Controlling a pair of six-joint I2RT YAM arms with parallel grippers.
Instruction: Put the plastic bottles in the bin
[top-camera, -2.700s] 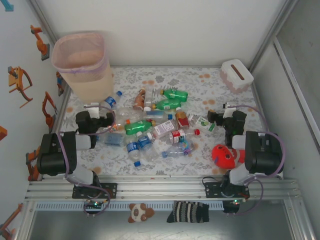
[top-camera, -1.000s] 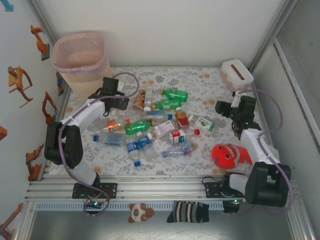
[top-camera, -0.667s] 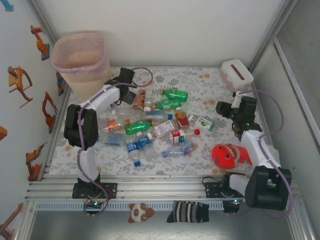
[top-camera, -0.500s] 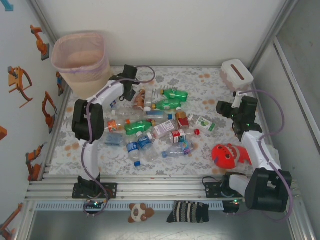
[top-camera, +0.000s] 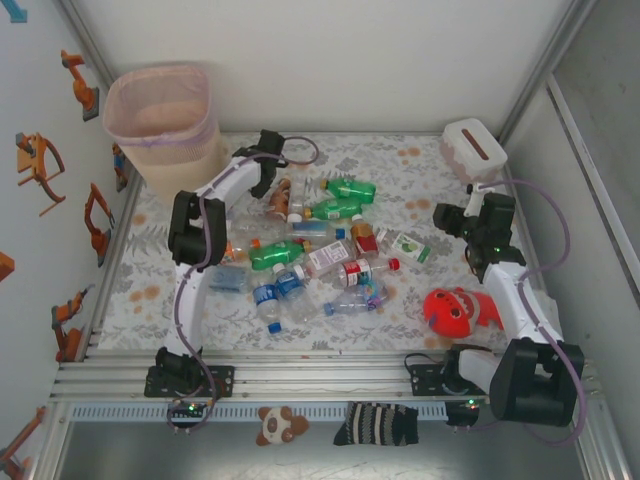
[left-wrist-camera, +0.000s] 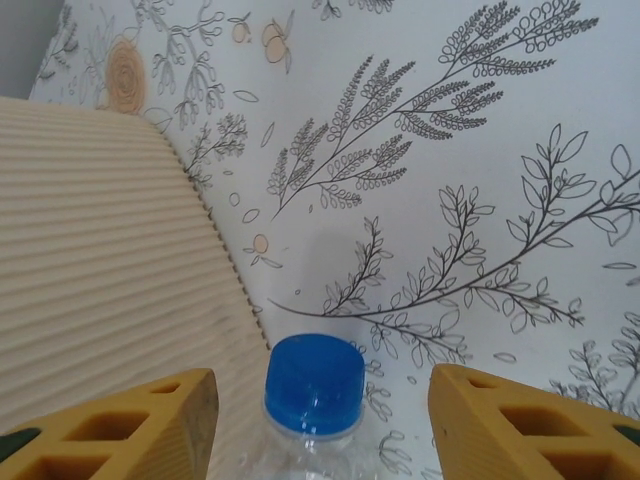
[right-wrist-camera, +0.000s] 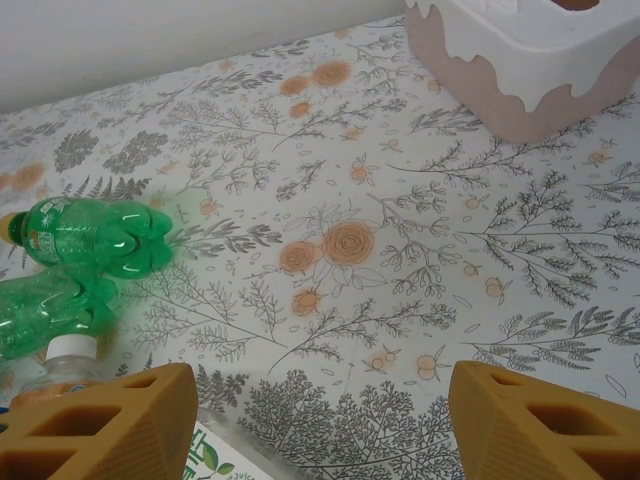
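Several plastic bottles (top-camera: 310, 250) lie in a heap mid-mat, clear, green and brownish. The bin (top-camera: 165, 125), tall and pale pink, stands at the far left corner. My left gripper (top-camera: 262, 178) reaches to the foot of the bin. In the left wrist view its fingers (left-wrist-camera: 120, 425) stand either side of a clear blue-capped bottle (left-wrist-camera: 314, 380), with gaps beside the cap, and the bin's ribbed wall (left-wrist-camera: 100, 250) is at left. My right gripper (top-camera: 447, 218) hovers open over bare mat, right of the heap. Green bottles (right-wrist-camera: 90, 235) lie ahead to its left.
A white-pink tissue box (top-camera: 472, 150) sits at the far right corner, close ahead of the right gripper (right-wrist-camera: 320, 430). A red round toy (top-camera: 450, 310) lies near the right arm's base. A clear bottle with a green-printed label (right-wrist-camera: 215, 450) lies by the right gripper's left finger. Walls close both sides.
The left arm has swung from the near left out to the bin's foot, and its jaws have narrowed round the blue-capped bottle. The right arm has raised its gripper.
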